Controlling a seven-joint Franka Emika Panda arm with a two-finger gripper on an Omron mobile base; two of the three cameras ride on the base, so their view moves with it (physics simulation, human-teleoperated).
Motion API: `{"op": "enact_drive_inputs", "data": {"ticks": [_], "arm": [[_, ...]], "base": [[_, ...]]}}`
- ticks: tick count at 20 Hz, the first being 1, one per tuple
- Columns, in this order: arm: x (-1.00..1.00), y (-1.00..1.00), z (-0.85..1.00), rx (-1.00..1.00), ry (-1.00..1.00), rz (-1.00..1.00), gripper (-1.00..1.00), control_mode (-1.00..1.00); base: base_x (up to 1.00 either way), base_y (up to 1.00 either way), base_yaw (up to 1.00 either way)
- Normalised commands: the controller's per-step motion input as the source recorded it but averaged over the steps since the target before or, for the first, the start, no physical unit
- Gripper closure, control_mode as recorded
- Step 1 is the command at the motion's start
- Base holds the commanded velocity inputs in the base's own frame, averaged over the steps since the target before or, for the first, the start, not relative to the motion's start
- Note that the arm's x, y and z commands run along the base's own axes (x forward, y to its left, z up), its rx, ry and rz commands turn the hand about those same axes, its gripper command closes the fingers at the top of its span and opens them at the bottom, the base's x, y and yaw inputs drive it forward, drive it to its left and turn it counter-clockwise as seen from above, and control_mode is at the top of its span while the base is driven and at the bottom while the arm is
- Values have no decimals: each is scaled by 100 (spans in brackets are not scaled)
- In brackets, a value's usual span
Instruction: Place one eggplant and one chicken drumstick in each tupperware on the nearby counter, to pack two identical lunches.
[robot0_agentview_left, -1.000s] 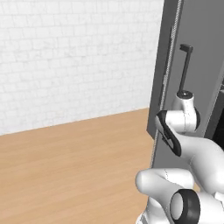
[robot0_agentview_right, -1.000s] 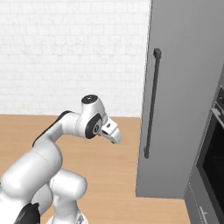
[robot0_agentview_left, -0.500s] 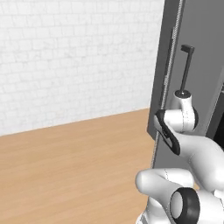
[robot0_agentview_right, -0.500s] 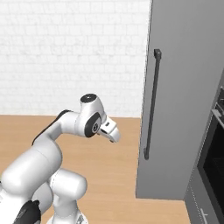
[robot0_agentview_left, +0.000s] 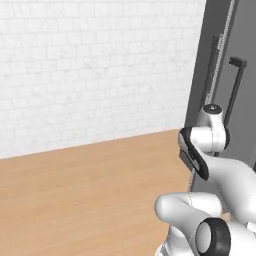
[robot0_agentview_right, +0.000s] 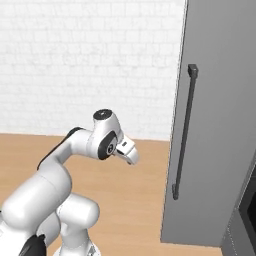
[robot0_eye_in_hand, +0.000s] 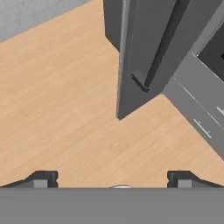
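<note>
Pincer (robot0_eye_in_hand: 112, 178) spread wide — empty, above wooden floor (robot0_eye_in_hand: 65, 100)

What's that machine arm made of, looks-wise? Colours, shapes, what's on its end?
The arm is built of smooth, rounded, glossy white segments with dark grey to black rings and caps at the joints. It ends in a small white hand carrying the gripper, whose two short, dark, blocky fingertips show. No loose cables are visible.

No readable text, labels, brand names, numbers or signs appear on any surface in these pictures; the arm bears only small, unreadable marks.
</note>
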Motion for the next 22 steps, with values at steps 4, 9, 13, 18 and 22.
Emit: {"op": "enact_drive_inputs", "data": {"ticks": [4, 9, 13, 18, 22], "arm": [[0, 0, 0, 0, 0, 0, -100, 100], [0, 0, 0, 0, 0, 0, -100, 100], [0, 0, 0, 0, 0, 0, -100, 100], [0, 0, 0, 0, 0, 0, -100, 100], [0, 0, 0, 0, 0, 0, -100, 100]], "base": [[100, 63, 10], [100, 6, -5], [100, 0, -16], [75, 0, -61], [29, 0, -88]]}}
